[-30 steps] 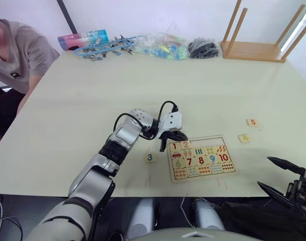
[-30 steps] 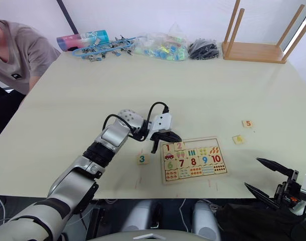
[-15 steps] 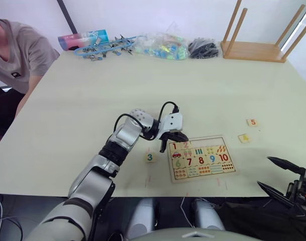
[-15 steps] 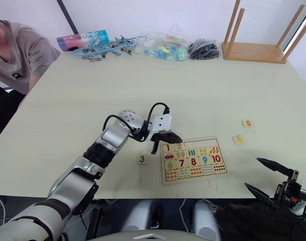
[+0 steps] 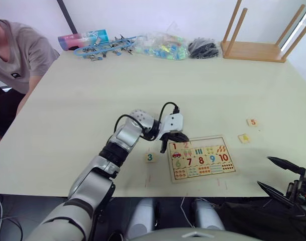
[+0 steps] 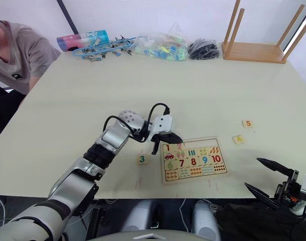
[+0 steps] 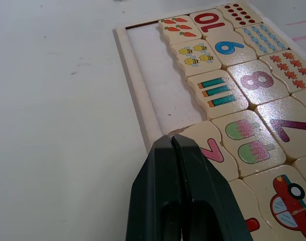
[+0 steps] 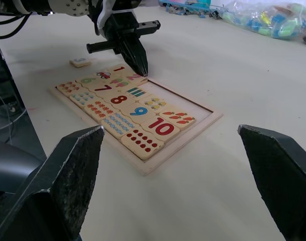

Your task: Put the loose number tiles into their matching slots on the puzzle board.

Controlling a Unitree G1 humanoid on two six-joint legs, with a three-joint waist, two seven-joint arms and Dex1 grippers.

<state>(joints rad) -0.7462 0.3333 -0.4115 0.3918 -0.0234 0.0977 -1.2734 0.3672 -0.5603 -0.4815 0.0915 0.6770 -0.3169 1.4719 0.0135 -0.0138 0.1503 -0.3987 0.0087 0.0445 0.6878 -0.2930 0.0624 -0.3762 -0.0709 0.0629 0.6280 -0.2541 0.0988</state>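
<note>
- Seating tile 2 [image 7: 208, 145] into the top row of the puzzle board [image 5: 201, 157] is the step in hand, by my reading: the left gripper [image 7: 174, 143] has its fingers pressed together with nothing between them, tips resting at the tile's outer corner beside the board frame.
- Tile 1 [image 5: 174, 147] lies in the first slot at the row's left end, tile 2 just beside it. In the left wrist view, tile 2's corner looks slightly askew against the frame; full seating cannot be confirmed.
- The remaining three slots [image 7: 160, 80] of the top row are bare.
- Loose tiles on the table [image 5: 92, 95]: tile 3 [image 5: 150, 157] just left of the board; tile 4 [image 5: 243, 138] and tile 5 [image 5: 251, 122] well apart to the board's right.
- The right gripper [image 5: 283, 175] hangs off the table's near edge, fingers spread wide and empty.
- Next move, as judged: nudge tile 2 flat, lift clear, then fetch tile 3, the nearest to the left arm. It lies flat on the table, so the fingers must open and straddle its edges.
- Risk: a sideways push could lift tile 2 or shift the board.
</note>
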